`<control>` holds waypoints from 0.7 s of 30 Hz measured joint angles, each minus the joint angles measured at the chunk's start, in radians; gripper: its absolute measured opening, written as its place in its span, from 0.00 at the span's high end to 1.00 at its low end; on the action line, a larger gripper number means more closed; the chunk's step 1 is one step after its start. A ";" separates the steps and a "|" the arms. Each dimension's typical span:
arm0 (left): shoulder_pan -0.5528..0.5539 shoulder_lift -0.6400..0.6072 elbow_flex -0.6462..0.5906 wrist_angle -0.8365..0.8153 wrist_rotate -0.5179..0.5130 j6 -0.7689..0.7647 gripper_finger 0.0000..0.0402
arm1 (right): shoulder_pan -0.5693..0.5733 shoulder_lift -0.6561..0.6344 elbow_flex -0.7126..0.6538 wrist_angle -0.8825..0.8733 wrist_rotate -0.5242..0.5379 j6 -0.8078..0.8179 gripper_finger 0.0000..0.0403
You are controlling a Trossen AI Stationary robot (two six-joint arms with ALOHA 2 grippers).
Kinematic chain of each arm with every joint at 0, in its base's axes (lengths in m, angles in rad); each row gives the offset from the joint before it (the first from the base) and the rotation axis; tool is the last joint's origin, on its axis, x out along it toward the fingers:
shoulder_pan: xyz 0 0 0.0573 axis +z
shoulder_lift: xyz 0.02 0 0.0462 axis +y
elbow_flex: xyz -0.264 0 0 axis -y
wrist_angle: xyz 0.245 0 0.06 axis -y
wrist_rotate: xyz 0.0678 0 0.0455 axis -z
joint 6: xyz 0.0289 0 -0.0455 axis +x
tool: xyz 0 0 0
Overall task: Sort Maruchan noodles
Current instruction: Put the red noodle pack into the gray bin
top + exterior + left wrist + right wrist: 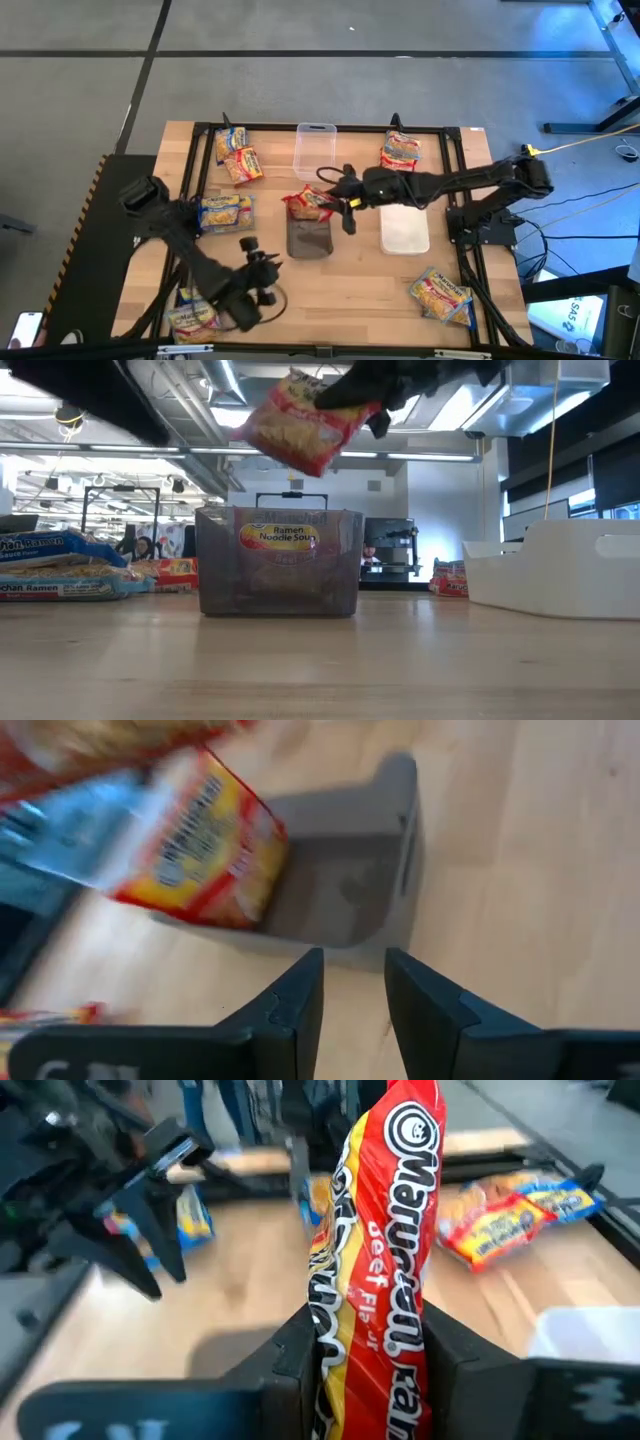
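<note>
A red Maruchan noodle packet hangs in the air, with my right gripper shut on it, just past the far rim of a grey container. In the low view that container shows a packet inside it. My left gripper stands open near the table's front left, pointing at the grey container with nothing between its fingers. Other packets lie flat on the table at the far left, the left, the far right, the near right and the near left. My right gripper pinches the red packet between its two fingers, one on each flat face. The fingers come about level from the table's right side. The packet is lifted clear and tilted, and reaches past the fingertips toward the table's left.
A clear container stands at the far middle. A white container sits to the right of the grey one. Black frame rails run along the table's edges. Bare wood lies near the front middle.
</note>
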 joint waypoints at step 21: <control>0.184 -0.491 -0.359 0.677 0.301 0.545 0.94 | -0.006 0.010 0.142 -0.290 0.007 -0.209 0.77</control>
